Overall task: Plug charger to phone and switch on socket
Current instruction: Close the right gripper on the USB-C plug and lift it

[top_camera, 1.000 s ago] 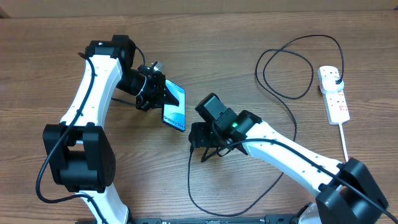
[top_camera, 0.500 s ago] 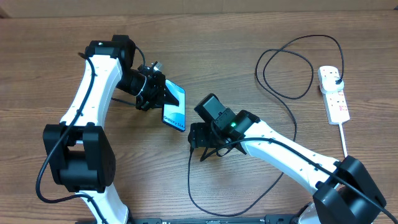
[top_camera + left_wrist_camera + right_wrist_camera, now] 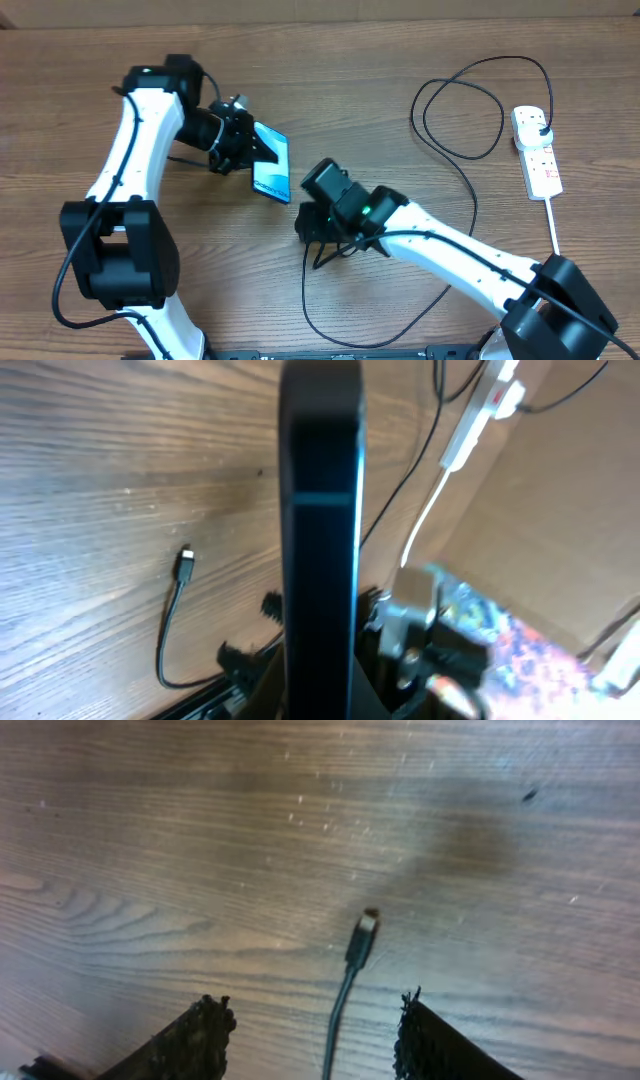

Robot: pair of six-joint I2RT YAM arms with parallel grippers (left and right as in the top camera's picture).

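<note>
My left gripper [image 3: 252, 155] is shut on the phone [image 3: 272, 168], holding it tilted above the table with its light screen up. In the left wrist view the phone [image 3: 322, 530] stands edge-on between the jaws of the left gripper [image 3: 320, 695]. The charger's thin black cable [image 3: 306, 290] loops across the table to its plug [image 3: 541, 128] in the socket [image 3: 540, 165]. Its connector tip [image 3: 362, 934] lies flat on the wood. My right gripper [image 3: 312, 1004] is open, low over the table, a finger [image 3: 200, 1032] on each side of the cable without touching it.
The cable makes wide loops at the right [image 3: 460, 110] and near the front edge. The socket's white lead [image 3: 555, 235] runs toward the front right. A cardboard wall [image 3: 560, 510] borders the table's far side.
The left arm has carried the phone a little left and back. The right arm has shifted left toward the connector tip, and its jaws have narrowed slightly.
</note>
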